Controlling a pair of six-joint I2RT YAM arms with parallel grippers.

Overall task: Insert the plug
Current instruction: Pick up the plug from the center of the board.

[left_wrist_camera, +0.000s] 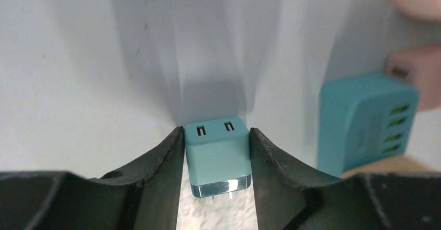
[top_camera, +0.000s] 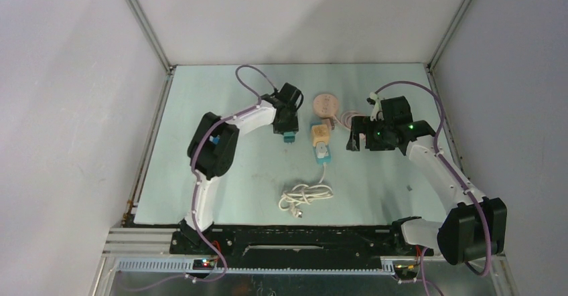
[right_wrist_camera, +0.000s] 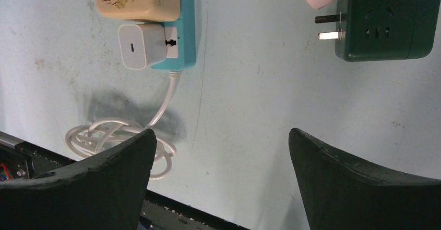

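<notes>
While your left pincer (left_wrist_camera: 216, 132) is clamped on the teal plug (left_wrist_camera: 217, 160), its prongs point away from the wrist camera. The teal power strip (left_wrist_camera: 364, 120) lies near the plug, at its 3 o'clock. Your right pincer (right_wrist_camera: 222, 136) hangs spread wide above the desk (right_wrist_camera: 249, 84), with the strip at its 11 o'clock.
</notes>
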